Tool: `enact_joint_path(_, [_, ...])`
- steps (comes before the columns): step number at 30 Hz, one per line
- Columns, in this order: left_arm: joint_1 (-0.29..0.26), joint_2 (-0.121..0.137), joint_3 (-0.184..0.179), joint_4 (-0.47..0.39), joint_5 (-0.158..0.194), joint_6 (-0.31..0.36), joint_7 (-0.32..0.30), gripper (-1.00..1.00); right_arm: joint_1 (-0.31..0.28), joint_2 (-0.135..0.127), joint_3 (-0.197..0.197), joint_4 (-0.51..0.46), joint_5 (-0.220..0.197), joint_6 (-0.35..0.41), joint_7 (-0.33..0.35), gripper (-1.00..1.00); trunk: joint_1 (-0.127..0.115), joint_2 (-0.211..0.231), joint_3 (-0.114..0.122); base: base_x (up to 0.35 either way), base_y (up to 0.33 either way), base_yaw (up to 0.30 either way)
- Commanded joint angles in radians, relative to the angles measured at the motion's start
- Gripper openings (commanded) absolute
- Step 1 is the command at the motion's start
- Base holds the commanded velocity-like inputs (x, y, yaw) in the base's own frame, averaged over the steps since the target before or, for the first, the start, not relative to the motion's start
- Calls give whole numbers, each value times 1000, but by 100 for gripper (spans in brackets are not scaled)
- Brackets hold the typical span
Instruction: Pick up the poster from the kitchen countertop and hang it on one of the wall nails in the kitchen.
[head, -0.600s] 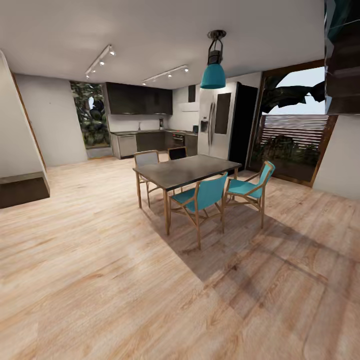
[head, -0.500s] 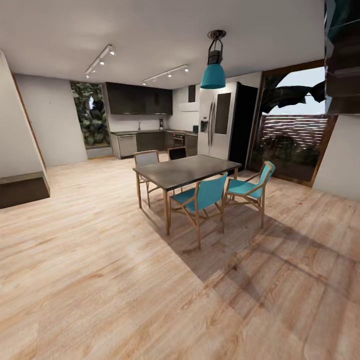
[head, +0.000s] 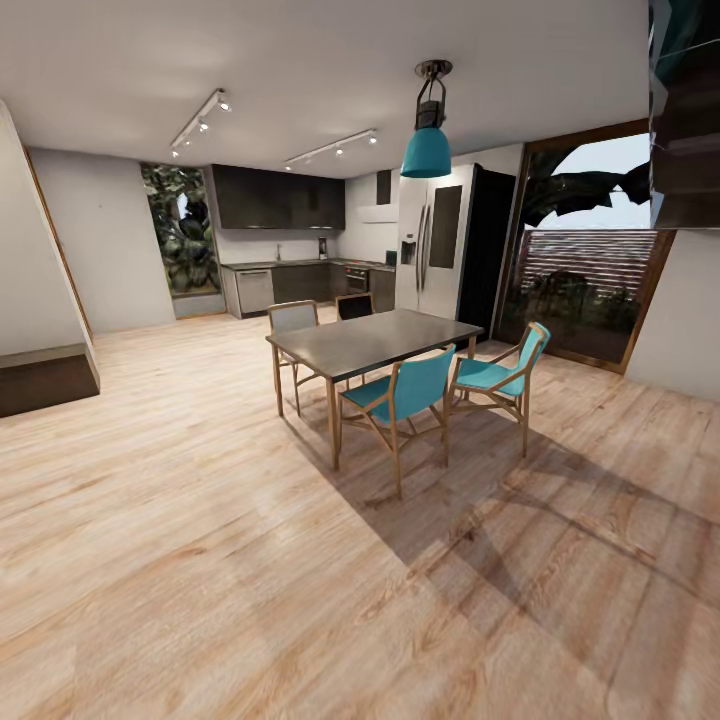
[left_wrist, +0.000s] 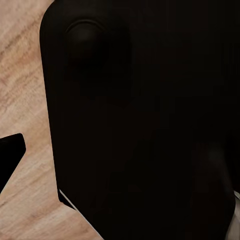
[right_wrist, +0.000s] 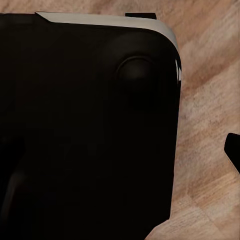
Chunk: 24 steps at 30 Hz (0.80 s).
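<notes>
The kitchen countertop (head: 290, 264) is a dark slab far across the room, running along the back wall over dark cabinets. The poster is out of view at this distance. In the left wrist view a black part of my own body (left_wrist: 140, 125) blocks most of the picture over wood floor, and a dark tip (left_wrist: 10, 152) pokes in at the edge. The right wrist view is alike, with a black body panel (right_wrist: 85, 130) and a dark tip (right_wrist: 233, 150) at its edge. I cannot tell how either gripper's jaws stand.
A dark dining table (head: 372, 340) with teal chairs (head: 400, 395) stands between me and the kitchen. A teal lamp (head: 427, 150) hangs above it. A fridge (head: 435, 250) stands right of the kitchen, a low dark bench (head: 45, 380) at the left. Wood floor (head: 180, 480) stretches left of the table.
</notes>
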Motion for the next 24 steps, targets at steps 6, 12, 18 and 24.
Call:
enact_joint_path(6, [0, 0, 0, -1, 0, -1, 0, 100, 0, -1, 0, 0, 0, -1, 1, 100, 0, 0, -1, 0, 0, 0])
enact_joint_path(12, [5, 19, 6, -34, -4, -32, 4, 100, -35, -16, -2, -34, 0, -30, -1, 100, 0, 0, -1, 0, 0, 0])
enact_joint_path(18, [6, 26, 13, -645, -5, -41, 5, 100, -132, -22, -4, -356, 0, -217, -2, 100, 0, 0, -1, 0, 0, 0])
enact_joint_path(24, [6, 40, 16, -664, -5, -45, 6, 100, -135, -23, -1, -367, 0, -224, -3, 100, 0, 0, -1, 0, 0, 0])
